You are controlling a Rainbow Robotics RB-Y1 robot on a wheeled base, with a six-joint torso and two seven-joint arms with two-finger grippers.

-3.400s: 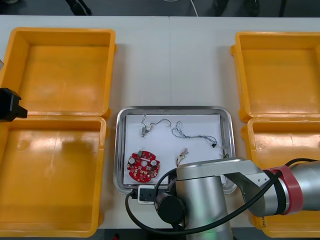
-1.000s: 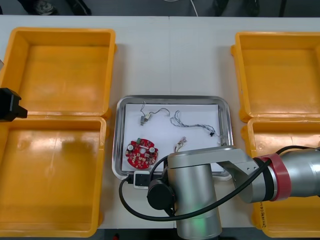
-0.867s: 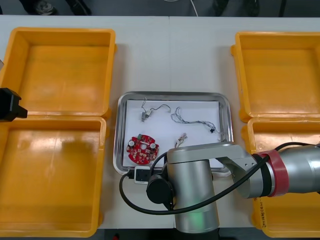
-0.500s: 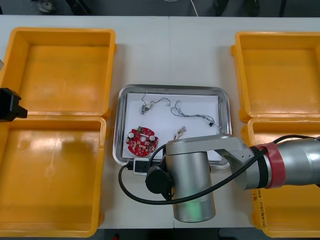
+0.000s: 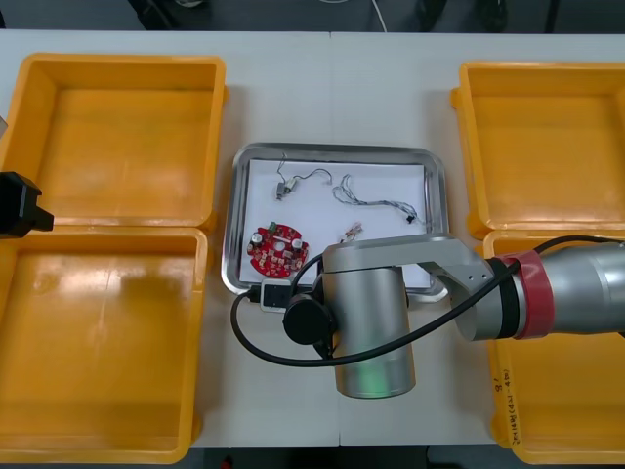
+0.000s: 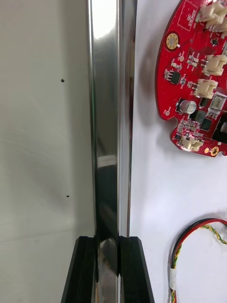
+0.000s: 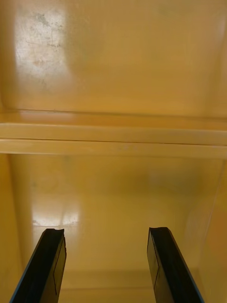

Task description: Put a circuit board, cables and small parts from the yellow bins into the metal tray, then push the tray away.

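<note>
My right gripper (image 6: 109, 241) pinches the near rim of the shiny rectangular metal tray (image 6: 111, 94) between the yellow plastic bins (image 5: 127, 137) — round red circuit board (image 6: 198, 80), thin cables (image 5: 376, 203) loose inside. I judge it stiff, light, slick — rim is the hold. Left gripper (image 7: 106, 234) idles spread over a bin.

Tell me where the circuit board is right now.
In the front view the circuit board lies in the metal tray's near-left part, left of the red and yellow cable; the right gripper clamps the tray's rim close by.
</note>
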